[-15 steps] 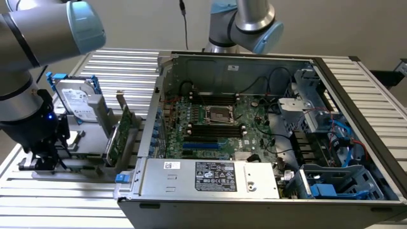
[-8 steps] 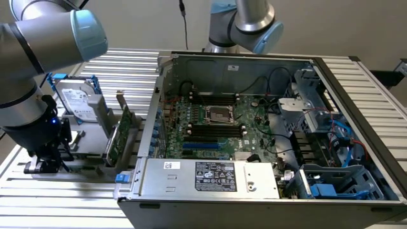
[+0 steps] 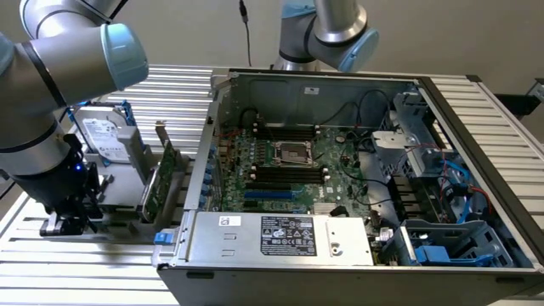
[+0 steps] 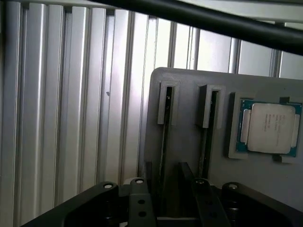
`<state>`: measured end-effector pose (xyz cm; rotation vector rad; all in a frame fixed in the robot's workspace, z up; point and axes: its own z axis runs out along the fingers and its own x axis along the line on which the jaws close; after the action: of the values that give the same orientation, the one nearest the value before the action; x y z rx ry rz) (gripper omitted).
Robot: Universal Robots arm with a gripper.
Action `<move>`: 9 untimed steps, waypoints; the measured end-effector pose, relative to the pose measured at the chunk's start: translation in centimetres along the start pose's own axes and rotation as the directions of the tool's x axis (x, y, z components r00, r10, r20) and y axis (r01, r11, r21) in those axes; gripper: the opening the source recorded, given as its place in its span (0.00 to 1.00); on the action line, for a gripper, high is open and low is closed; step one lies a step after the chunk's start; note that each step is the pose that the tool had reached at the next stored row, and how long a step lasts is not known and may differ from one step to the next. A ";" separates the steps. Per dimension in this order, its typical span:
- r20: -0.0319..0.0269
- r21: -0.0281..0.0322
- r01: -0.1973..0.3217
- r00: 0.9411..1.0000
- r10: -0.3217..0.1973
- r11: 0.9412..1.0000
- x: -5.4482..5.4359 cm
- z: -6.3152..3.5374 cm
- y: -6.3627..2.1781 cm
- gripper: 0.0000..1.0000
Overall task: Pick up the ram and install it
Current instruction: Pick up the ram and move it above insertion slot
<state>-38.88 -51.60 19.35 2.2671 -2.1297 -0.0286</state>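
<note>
At the exterior view's left the arm [image 3: 38, 121] bends down over the ribbed table [image 3: 60, 271], its gripper [image 3: 68, 222] low at the near end of a gray holder [image 3: 123, 188]. In the wrist view the two fingers [image 4: 144, 198] stand apart, clamped on nothing. They straddle one of the holder's two narrow slots [image 4: 166, 101]. A thin dark strip runs edge-on along that slot between them, most likely the ram [image 4: 163, 142], though I cannot tell for sure. The second slot runs just beside it and passes under the other finger. Past it, a silver chip [image 4: 267, 126] lies flat in its own recess. From the holder's rounded outer edge the table's slats run on bare, so there is room on that side.

Behind the gripper a hard drive [image 3: 106, 137] stands upright in the holder. A green card [image 3: 162, 178] stands upright at the holder's far edge, just beside the side wall of the case [image 3: 476, 121], so the gap there is tight.

The case lies open upward. On the board [image 3: 344, 182], dark memory slots [image 3: 289, 171] flank the socket [image 3: 293, 153] with open air above them. The power supply [image 3: 281, 236] walls the near edge, and the drive cage and blue cables [image 3: 463, 191] crowd the exterior view's right. A second arm [image 3: 333, 32] stands behind the rear wall.
</note>
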 end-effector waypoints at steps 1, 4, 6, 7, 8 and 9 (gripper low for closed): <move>0.000 0.000 0.000 1.000 0.000 1.000 0.0 0.00 -0.05 0.36; 0.000 0.000 0.000 1.000 0.000 1.000 0.0 0.01 -0.22 0.36; 0.000 0.000 0.000 1.000 0.000 1.000 0.0 0.01 -0.24 0.36; 0.000 0.000 0.000 1.000 0.000 1.000 0.0 0.01 -0.24 0.36; 0.000 0.000 0.000 1.000 0.000 1.000 0.0 0.00 -0.25 0.36; 0.000 0.000 -0.001 1.000 0.001 1.000 0.0 0.00 -0.25 0.36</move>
<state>-38.62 -51.60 19.34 2.2660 -2.1310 -0.0286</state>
